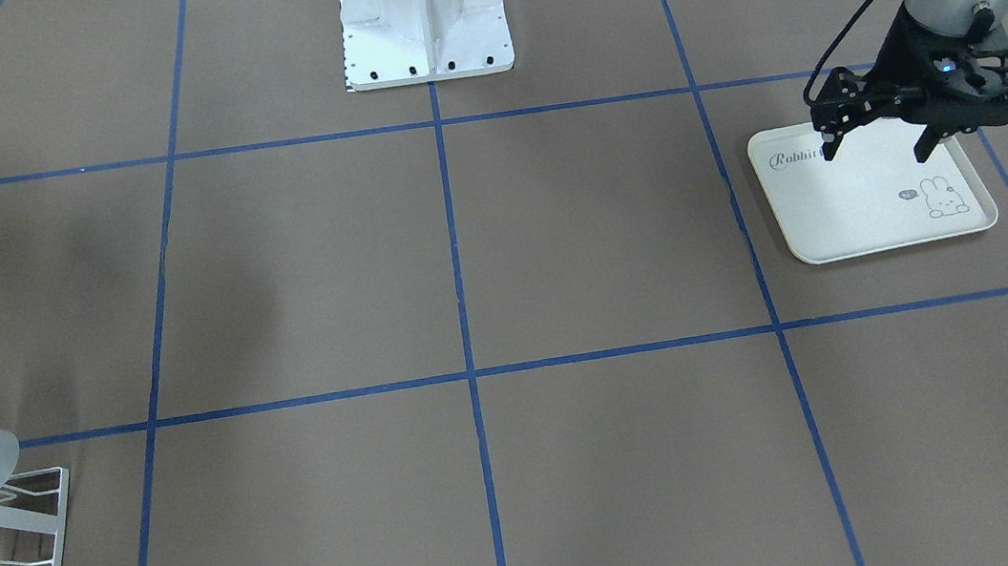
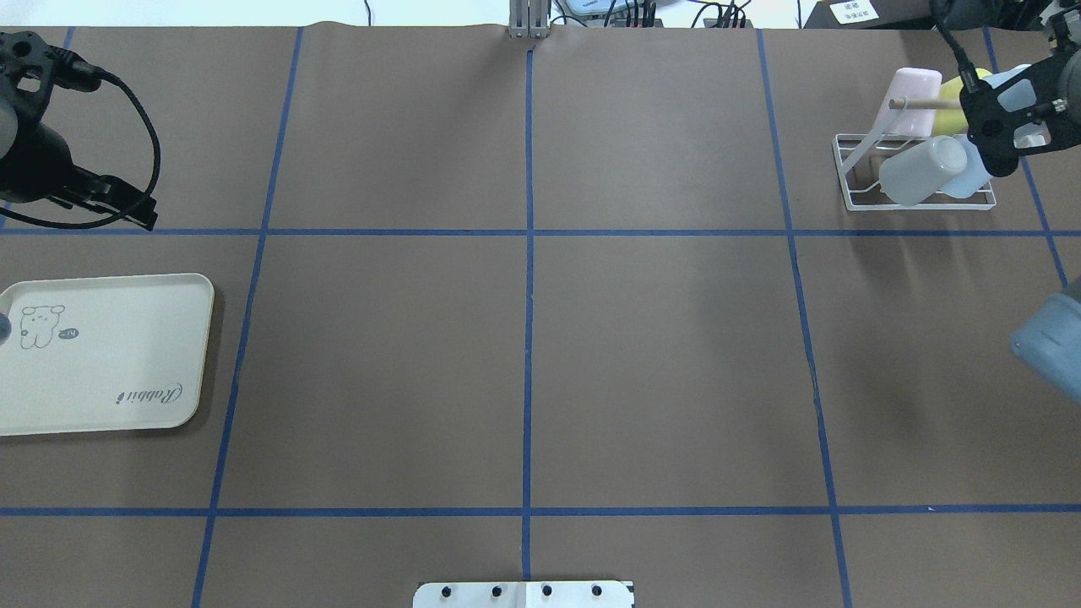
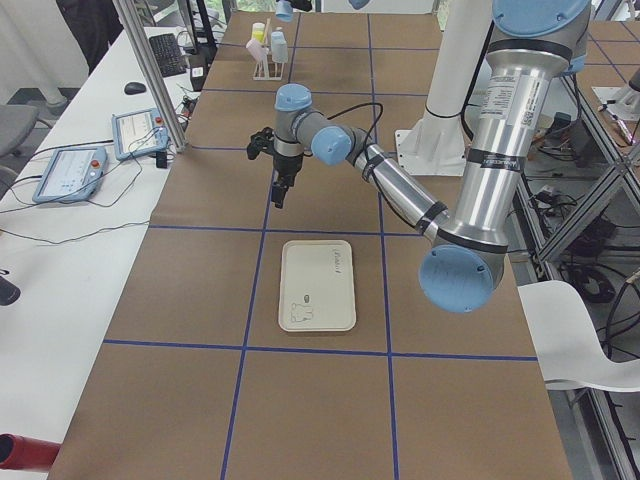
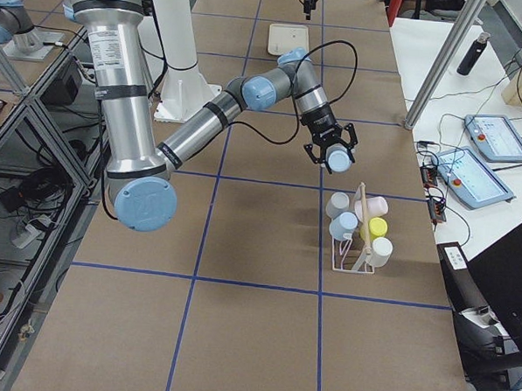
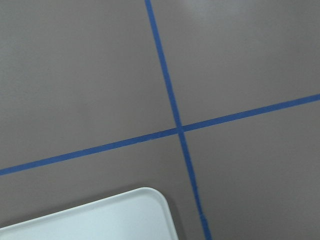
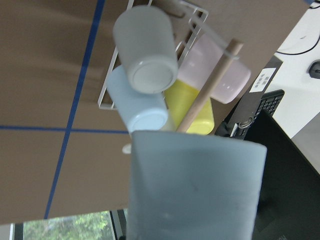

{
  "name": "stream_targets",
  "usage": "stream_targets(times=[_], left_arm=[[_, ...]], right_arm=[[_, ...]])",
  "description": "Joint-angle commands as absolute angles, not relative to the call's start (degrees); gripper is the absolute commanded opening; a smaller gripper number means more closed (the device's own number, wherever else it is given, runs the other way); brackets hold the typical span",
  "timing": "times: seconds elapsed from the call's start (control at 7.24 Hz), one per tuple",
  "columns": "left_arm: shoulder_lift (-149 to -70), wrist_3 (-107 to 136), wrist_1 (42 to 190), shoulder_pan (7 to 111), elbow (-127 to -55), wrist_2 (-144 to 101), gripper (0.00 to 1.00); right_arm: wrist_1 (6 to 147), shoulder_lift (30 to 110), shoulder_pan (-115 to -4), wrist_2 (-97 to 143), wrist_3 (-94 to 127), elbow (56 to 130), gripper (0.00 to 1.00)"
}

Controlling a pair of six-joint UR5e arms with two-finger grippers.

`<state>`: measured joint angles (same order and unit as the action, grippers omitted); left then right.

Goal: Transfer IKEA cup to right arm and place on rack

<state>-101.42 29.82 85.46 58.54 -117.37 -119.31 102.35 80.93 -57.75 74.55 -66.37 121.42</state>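
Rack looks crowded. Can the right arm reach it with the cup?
Probably yes: the right claw holds the cup close by the rack with nothing between, though several cups there leave little room.

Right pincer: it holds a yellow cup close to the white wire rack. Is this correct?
Not quite. The cup in the right pincer is pale blue, not yellow; the yellow cup sits on the rack. The right wrist view shows it.
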Motion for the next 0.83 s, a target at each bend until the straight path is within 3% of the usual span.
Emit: stream_targets(times=[0.0,0.41,0.69], left_arm=[[-101.25,29.79,85.43,58.54,-117.42,-119.27,1.00],[-101.60,31.45,85.52,58.36,-117.60,-119.18,1.00],[-101.69,31.55,85.52,58.36,-117.77,-119.18,1.00]], right_arm=[[101.26,82.88,-58.27,68.15,-75.29,117.89,0.31],[84.18,85.33,-58.45,65.31,-81.79,106.64,0.32],[81.13,84.91,-58.36,63.21,-82.88,100.49,0.38]])
